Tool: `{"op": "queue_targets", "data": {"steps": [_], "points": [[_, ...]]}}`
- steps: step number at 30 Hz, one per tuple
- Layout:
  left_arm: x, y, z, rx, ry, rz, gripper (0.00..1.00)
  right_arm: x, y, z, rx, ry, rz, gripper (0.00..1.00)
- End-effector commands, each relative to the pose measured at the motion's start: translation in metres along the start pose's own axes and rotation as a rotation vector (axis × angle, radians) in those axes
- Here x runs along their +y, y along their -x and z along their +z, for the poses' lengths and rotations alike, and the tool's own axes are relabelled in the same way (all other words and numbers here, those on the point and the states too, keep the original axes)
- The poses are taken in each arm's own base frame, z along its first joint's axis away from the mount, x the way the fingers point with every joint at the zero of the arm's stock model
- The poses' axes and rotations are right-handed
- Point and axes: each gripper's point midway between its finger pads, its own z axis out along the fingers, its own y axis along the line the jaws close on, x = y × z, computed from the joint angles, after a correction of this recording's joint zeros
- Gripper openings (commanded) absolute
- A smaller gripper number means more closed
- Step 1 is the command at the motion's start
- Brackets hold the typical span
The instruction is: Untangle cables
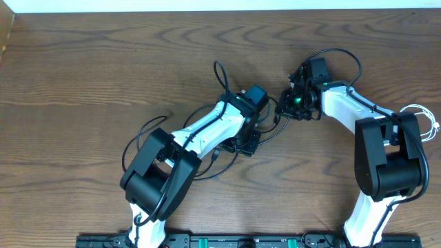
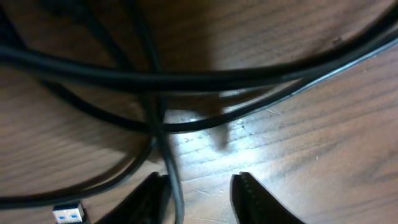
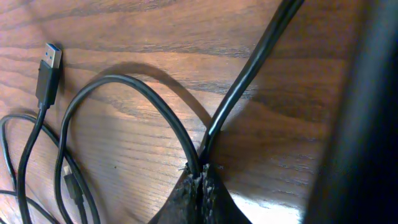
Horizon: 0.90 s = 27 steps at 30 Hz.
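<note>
Right wrist: black cable (image 3: 249,73) ran off the top and left edges; a blurred dark shape (image 3: 360,124) blocked the right side. Left wrist: strands were out of focus; USB plug (image 2: 68,214) and left gripper (image 2: 198,180) fingers (image 2: 149,199) were cut by the bottom edge. Overhead: left arm (image 1: 200,131) covered much of the black cable; white cable (image 1: 426,111) passed behind right arm (image 1: 386,151), plugs too small to resolve.
</note>
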Motion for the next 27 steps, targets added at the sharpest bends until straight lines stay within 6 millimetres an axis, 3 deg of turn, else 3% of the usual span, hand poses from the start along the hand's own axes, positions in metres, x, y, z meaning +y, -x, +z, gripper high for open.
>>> {"op": "queue_targets", "data": {"steps": [1,5,13,18,27], "points": [[0.011,0.001,0.004,-0.001,0.054,-0.007,0.27,-0.022,-0.008,0.013,0.026,-0.072,0.03,0.04],[0.015,0.001,0.003,-0.002,0.071,-0.01,0.08,-0.022,-0.008,0.013,0.025,-0.072,0.03,0.04],[0.05,0.0,-0.013,-0.004,0.143,-0.084,0.08,-0.022,-0.009,0.013,0.026,-0.072,0.03,0.04],[0.058,0.008,-0.047,-0.093,0.117,-0.119,0.07,-0.022,-0.008,0.013,0.025,-0.072,0.03,0.05],[0.068,0.021,-0.133,-0.361,0.053,-0.163,0.08,-0.022,-0.008,0.013,0.025,-0.072,0.03,0.06]]}}
